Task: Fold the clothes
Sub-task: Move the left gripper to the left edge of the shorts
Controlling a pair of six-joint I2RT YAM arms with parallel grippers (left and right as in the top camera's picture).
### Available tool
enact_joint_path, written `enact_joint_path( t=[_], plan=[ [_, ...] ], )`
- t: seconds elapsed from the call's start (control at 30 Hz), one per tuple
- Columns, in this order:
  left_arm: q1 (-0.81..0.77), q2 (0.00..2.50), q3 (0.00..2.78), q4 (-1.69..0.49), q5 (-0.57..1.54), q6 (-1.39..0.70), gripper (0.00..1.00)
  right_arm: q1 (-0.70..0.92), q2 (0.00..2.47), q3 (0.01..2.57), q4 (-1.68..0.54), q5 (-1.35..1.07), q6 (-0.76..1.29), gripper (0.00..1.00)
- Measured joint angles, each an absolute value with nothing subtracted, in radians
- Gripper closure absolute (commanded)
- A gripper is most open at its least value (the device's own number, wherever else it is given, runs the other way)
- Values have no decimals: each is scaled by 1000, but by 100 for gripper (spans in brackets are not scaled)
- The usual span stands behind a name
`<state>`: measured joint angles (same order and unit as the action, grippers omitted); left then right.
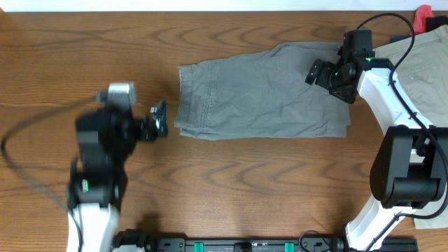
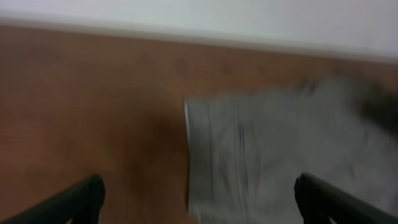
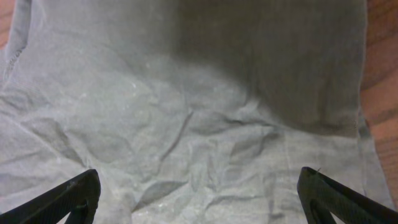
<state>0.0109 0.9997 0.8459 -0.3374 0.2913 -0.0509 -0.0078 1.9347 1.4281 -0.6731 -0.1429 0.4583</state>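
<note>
Left pincer [image 1: 158,117] released, held left of grey shorts [image 1: 259,98] laid on table [image 1: 70,42] | right pincer [image 1: 313,73] released, held over their right end

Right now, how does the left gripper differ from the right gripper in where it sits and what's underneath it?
The left gripper hangs over bare table, just left of the grey shorts; the right gripper is over the shorts' right end. The left gripper looks blurred from overhead; the right gripper is sharp. Both are open and hold nothing.
</note>
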Motion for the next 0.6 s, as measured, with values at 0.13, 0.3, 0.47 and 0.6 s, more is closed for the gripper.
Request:
enact_joint_path(
  t=[0.13, 0.3, 0.47, 0.6],
  plan=[
    [11, 1230, 1044, -474, 340, -45, 2, -8, 1935, 1428, -672, -142, 458, 1],
    [11, 1375, 1089, -426, 368, -106, 2, -8, 1935, 1428, -673, -142, 458, 1],
    [11, 1441, 1089, -300, 392, -186, 2, -8, 1935, 1428, -673, -143, 458, 1],
    [11, 1447, 1089, -213, 398, -213, 2, -8, 1935, 1428, -673, -142, 458, 1]
  ],
)
